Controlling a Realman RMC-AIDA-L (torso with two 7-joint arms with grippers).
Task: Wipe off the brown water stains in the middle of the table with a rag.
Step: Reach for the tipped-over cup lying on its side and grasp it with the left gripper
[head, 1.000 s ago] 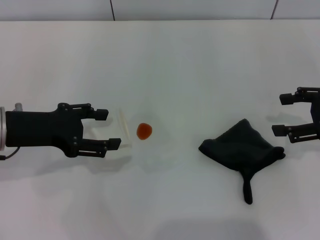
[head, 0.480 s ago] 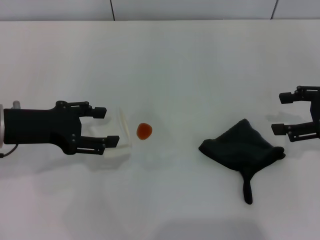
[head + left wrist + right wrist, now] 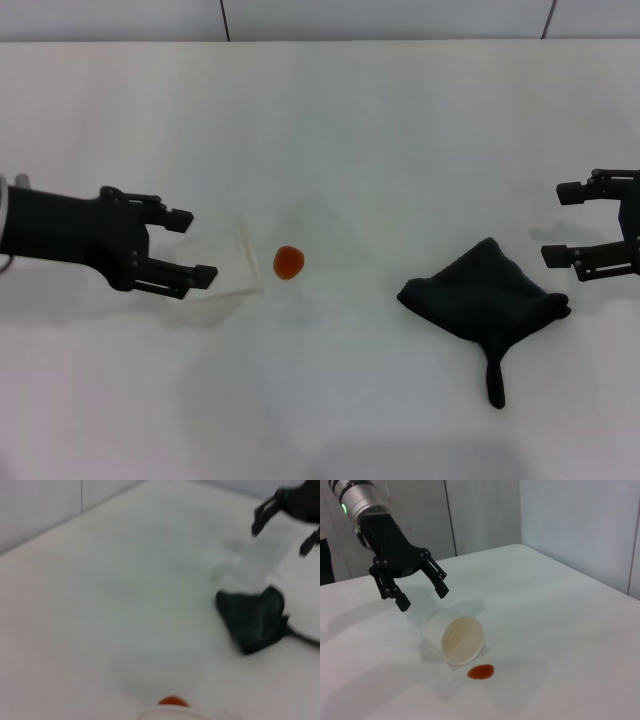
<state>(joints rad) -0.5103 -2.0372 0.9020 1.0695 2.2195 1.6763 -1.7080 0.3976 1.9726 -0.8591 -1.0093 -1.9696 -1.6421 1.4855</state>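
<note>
The brown water stain [image 3: 289, 262] is a small orange-brown blob in the middle of the white table [image 3: 330, 120]. It also shows in the right wrist view [image 3: 480, 671] and at the lower edge of the left wrist view [image 3: 172, 700]. The dark rag [image 3: 484, 299] lies crumpled to the stain's right, also in the left wrist view [image 3: 252, 620]. My left gripper [image 3: 193, 246] is open and empty, left of the stain, and shows in the right wrist view [image 3: 422, 596]. My right gripper [image 3: 562, 224] is open and empty, just right of the rag.
A cream-white paper cup [image 3: 235, 262] lies on its side between my left gripper and the stain, its mouth toward the stain [image 3: 455, 639]. A grey wall runs along the table's far edge.
My left gripper has drawn back to the left, away from the lying cup, and tilted a little. The cup, stain, rag and right gripper have not moved.
</note>
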